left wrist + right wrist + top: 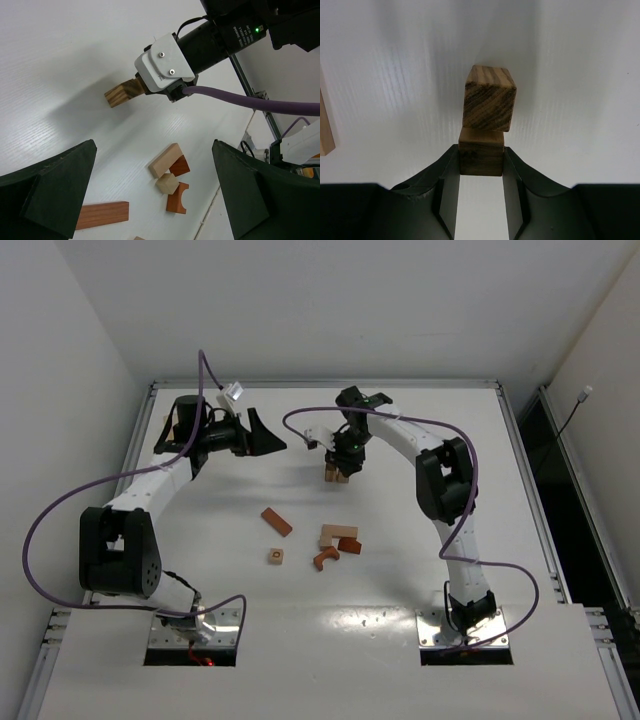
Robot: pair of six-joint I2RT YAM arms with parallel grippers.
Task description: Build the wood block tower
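My right gripper (342,470) is shut on a small brown block (480,157), jaws pressed on both of its sides. A striped-grain block (489,105) sits just beyond it, touching it; in the left wrist view it (122,93) sticks out from under the right wrist. These blocks (338,476) are at the table's middle back. My left gripper (266,436) is open and empty, hovering left of them. Loose blocks lie nearer: a reddish bar (277,521), a pale cube (276,556), a reddish arch (325,560), a pale bar (338,534) and a reddish block (349,545).
The left wrist view shows the pale bar (166,159), reddish block (181,165), a pale cube (167,184), the arch (178,199) and the reddish bar (102,215) between my open fingers. A purple cable (250,100) hangs from the right wrist. A pale wooden piece (325,130) is at the right wrist view's left edge.
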